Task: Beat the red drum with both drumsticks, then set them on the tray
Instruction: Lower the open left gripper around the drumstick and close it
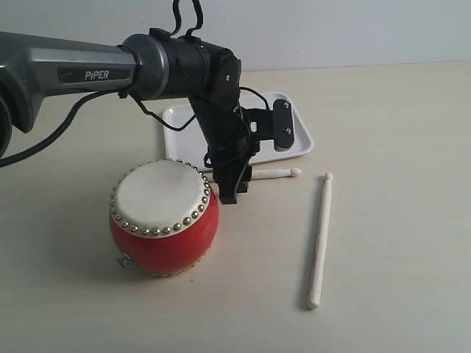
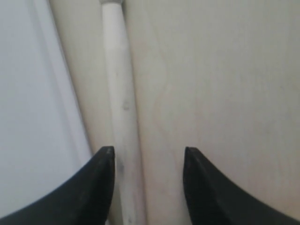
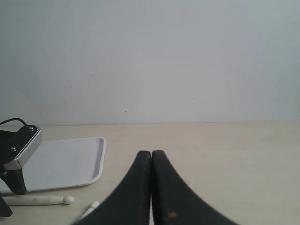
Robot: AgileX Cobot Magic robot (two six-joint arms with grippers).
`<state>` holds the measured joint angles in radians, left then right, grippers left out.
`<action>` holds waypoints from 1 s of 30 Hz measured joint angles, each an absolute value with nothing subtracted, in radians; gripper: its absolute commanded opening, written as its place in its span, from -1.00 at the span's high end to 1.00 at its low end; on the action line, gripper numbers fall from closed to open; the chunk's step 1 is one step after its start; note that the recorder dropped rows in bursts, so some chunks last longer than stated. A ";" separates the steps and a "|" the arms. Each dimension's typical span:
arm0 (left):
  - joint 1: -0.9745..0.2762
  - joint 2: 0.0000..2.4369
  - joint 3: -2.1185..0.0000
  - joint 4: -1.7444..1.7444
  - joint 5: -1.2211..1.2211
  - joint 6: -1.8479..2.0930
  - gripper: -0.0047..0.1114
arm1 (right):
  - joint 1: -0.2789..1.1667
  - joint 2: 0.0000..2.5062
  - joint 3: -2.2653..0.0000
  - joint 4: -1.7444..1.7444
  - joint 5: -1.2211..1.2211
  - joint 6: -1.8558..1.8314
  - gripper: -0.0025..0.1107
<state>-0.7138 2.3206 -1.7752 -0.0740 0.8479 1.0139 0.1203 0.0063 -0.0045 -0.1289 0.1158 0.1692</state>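
Note:
The red drum (image 1: 163,217) with its cream skin stands at the front left of the table. One drumstick (image 1: 274,173) lies between the drum and the white tray (image 1: 180,121). The other drumstick (image 1: 320,239) lies further right, pointing away from the front edge. My left gripper (image 1: 232,193) reaches down over the first drumstick (image 2: 119,93), open, with the stick lying between its fingers close to one fingertip (image 2: 105,159) and not clamped. My right gripper (image 3: 151,153) is shut on nothing, well above the table and outside the exterior view. It faces the tray (image 3: 65,161) and the drumstick (image 3: 42,200).
The left arm's grey link (image 1: 66,73) and its cables cross above the drum. The left wrist's camera block (image 1: 283,125) hangs over the tray's right part. A pale wall closes off the table's far side.

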 measured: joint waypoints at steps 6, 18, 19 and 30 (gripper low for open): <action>-0.714 2.321 -1.775 -0.081 0.848 1.018 0.13 | 0.120 0.006 -0.005 -0.129 0.116 0.169 0.96; -0.711 2.321 -1.775 -0.130 0.848 1.020 0.13 | 0.120 0.006 -0.005 -0.129 0.116 0.169 0.96; -0.711 2.321 -1.775 -0.132 0.850 1.020 0.13 | 0.120 0.006 -0.005 -0.129 0.116 0.169 0.96; -0.709 2.321 -1.775 -0.113 0.828 1.020 0.13 | 0.120 0.006 -0.005 -0.129 0.116 0.169 0.96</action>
